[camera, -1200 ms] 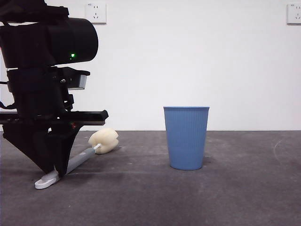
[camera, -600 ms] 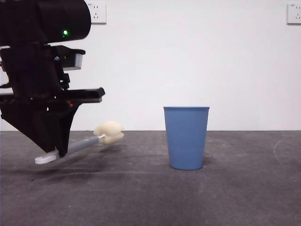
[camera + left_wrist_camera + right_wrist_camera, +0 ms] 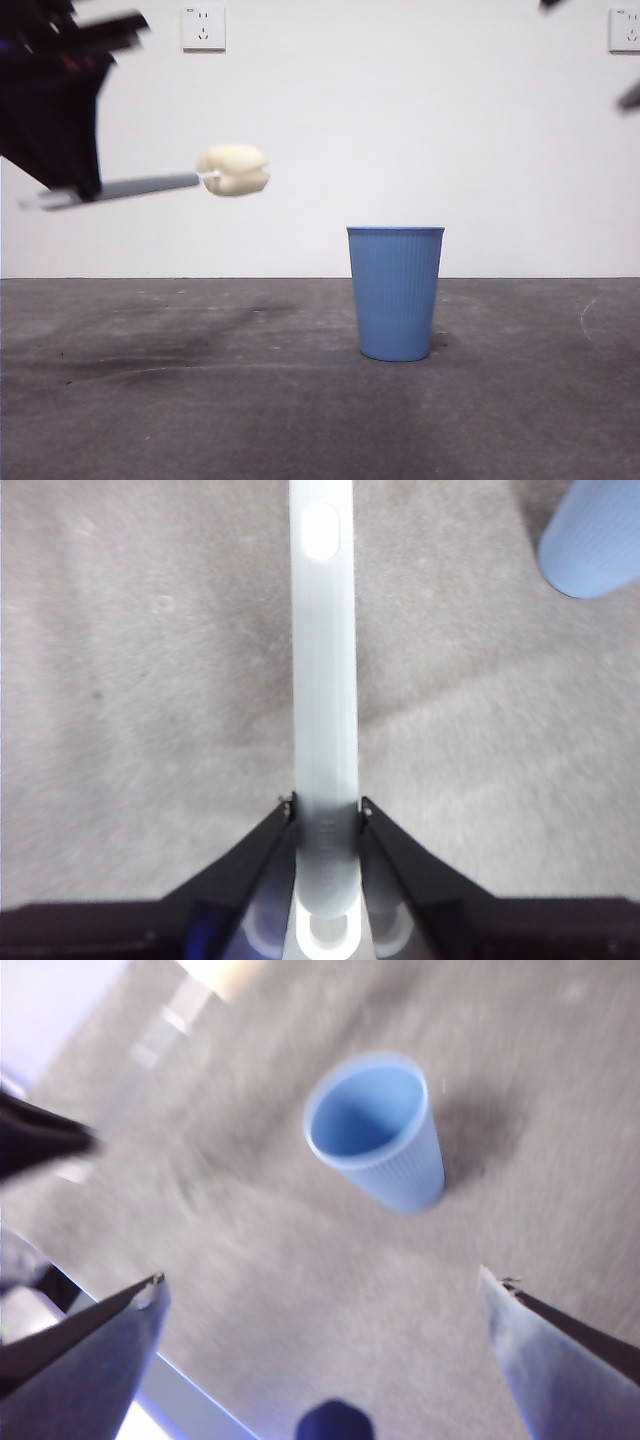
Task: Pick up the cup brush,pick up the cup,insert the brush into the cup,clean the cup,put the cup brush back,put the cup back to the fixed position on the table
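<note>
No readable text

Nothing legible shows on the ribbed blue plastic cup (image 3: 396, 292), the grey-handled cup brush (image 3: 150, 186), or elsewhere.

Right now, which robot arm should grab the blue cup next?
Probably the right. Its gripper is open and empty, looking down at the cup. The left gripper is busy, shut on the cup brush lifted in the air.

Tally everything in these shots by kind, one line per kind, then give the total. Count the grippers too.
Cup brush: 1, held in the air by the left gripper
Cup: 1, blue, upright on the table
Wall sockets: 2
Grippers: 2, left gripper and right gripper
Total: 6
</note>
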Motion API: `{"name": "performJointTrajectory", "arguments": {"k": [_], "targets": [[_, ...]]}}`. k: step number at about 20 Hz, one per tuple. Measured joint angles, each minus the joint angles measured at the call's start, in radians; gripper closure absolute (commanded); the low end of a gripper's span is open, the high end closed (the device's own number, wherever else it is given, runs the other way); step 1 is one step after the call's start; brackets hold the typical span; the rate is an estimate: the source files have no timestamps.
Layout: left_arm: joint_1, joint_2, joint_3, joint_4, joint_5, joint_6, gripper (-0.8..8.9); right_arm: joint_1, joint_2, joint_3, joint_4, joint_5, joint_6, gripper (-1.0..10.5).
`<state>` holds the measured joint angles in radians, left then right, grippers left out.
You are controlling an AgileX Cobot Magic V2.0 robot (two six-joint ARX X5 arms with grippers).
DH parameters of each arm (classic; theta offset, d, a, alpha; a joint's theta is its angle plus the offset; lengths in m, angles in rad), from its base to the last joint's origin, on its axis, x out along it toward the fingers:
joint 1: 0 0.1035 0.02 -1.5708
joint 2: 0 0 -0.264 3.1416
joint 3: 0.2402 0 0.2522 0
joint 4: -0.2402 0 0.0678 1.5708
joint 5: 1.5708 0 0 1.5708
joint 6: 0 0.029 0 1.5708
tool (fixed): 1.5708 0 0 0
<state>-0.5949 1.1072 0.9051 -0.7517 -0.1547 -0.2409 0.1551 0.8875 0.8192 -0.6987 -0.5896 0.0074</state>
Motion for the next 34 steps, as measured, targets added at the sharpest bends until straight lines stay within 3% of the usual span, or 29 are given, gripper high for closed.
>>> {"name": "performJointTrajectory", "arguments": {"k": [11, 19, 25, 34], "targets": [[0.000, -0.171, 0.000, -0.153, 0.031, 0.024, 8.22, 0.135, 0.233, -0.294, 0.556, 0.103, 0.068, 3.5], [0.000, -0.175, 0.000, -0.180, 0.031, 0.041, 8.22, 0.235, 0.516, -0.298, 0.880, 0.179, 0.023, 3.5], [0.000, -0.175, 0.000, -0.180, 0.032, 0.043, 8.22, 0.288, 0.604, -0.298, 1.076, 0.227, -0.024, 3.5], [0.000, -0.175, 0.000, -0.183, 0.058, 0.039, 8.21, 0.325, 0.832, -0.298, 1.408, 0.285, -0.034, 3.5]]}}
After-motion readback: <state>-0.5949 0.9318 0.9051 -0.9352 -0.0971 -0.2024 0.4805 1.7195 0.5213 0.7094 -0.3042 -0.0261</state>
